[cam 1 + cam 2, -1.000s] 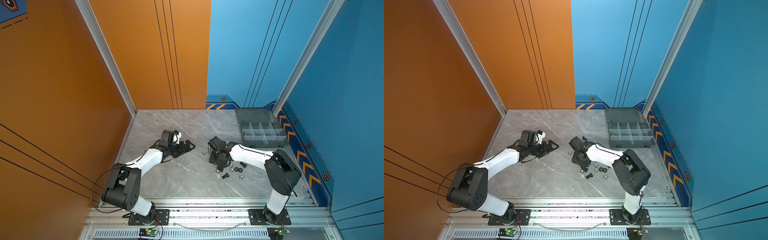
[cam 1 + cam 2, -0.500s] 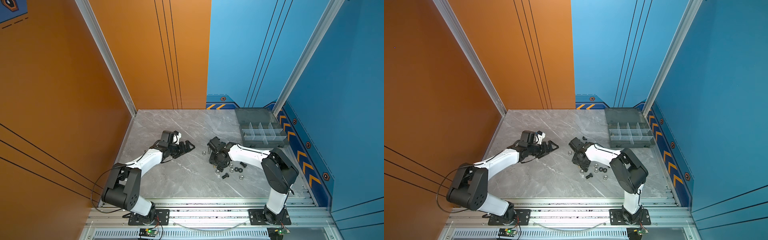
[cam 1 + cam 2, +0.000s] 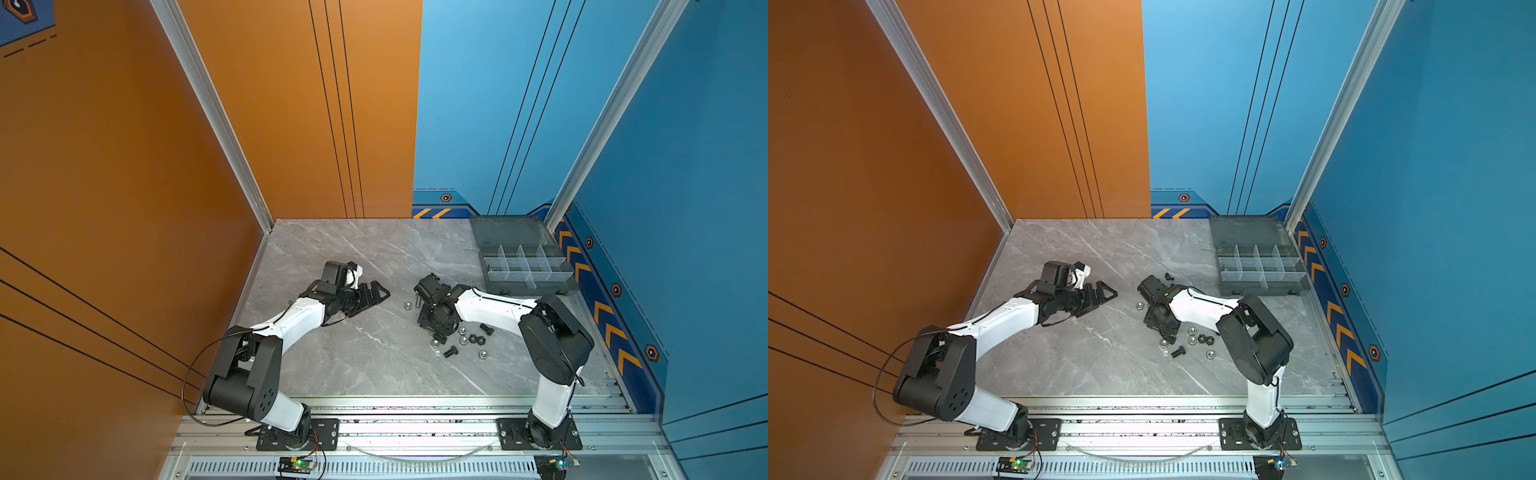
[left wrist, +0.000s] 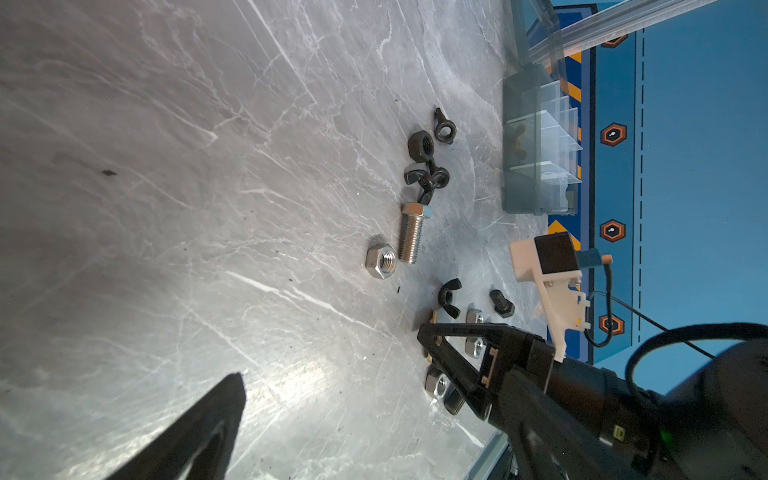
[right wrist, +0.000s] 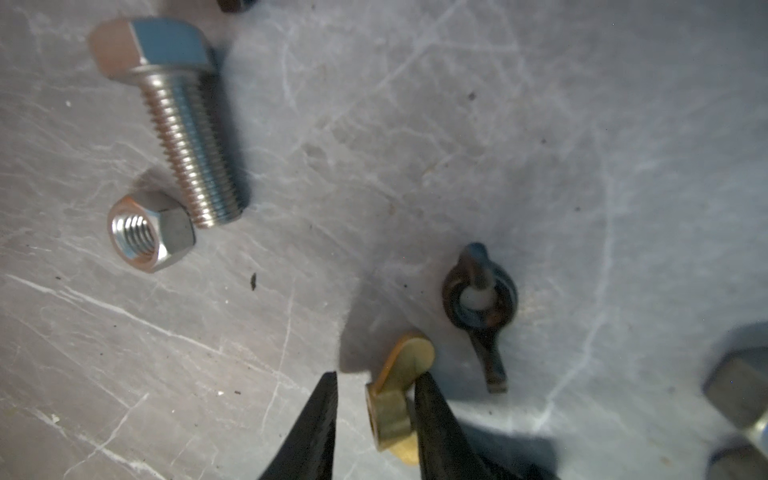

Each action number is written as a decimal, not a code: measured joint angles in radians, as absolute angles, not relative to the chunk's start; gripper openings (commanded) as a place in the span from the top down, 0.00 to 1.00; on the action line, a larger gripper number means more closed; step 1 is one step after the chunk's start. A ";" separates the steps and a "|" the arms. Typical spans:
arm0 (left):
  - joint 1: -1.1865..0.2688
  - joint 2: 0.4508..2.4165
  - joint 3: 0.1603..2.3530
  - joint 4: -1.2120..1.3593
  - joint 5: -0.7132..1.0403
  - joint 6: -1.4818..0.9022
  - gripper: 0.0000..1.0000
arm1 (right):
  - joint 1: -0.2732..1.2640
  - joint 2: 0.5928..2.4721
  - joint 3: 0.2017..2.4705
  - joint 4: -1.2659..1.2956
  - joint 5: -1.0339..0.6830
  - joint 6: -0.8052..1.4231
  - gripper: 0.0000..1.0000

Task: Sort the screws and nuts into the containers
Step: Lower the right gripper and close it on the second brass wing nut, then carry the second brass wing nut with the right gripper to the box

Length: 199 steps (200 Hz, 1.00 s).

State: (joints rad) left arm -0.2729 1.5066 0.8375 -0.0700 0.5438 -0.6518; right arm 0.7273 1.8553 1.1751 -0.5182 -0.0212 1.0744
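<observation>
- We find the right claw (image 5: 376, 376) down at the surface (image 5: 540, 145). Its jaws stand a little apart, straddling the brass wing nut (image 5: 392, 415).
- One finger (image 5: 432, 415) touches the nut and the other finger (image 5: 320, 419) stands just clear of it, so we call no clamp.
- The brass wing nut lies on the surface between the tips, with one wing poking out past them.
- Just beyond the touching finger lies a black wing nut (image 5: 480, 299), apart from the brass one.
- Farther ahead of the claw, on the clear finger's side, the silver bolt (image 5: 187, 120) lies flat with a silver hex nut (image 5: 149, 230) right by its thread end.
- In both top views loose pieces sit close beside the right claw, toward its arm's base: a black bolt (image 3: 451, 352) and hex nuts (image 3: 1204, 340) among them.
- The organiser box (image 3: 532, 286) stands well away from the right claw, behind its wrist. Its lid (image 3: 511, 230) is laid back and the containers (image 3: 513, 264) are open.
- We see the left claw (image 4: 330, 354) well apart from the right one, its jaws spread wide over bare surface.
</observation>
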 measured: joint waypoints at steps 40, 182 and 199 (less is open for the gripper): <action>-0.273 1.507 0.838 -0.070 0.544 -0.652 0.02 | 0.727 1.858 1.175 -0.514 -0.021 1.073 0.78; -0.273 1.491 0.805 -0.070 0.543 -0.652 0.02 | 0.693 1.791 1.161 -0.434 -0.099 0.883 1.00; -0.273 1.491 0.805 -0.066 0.543 -0.653 0.02 | 0.643 1.763 1.176 -0.433 -0.144 0.837 1.00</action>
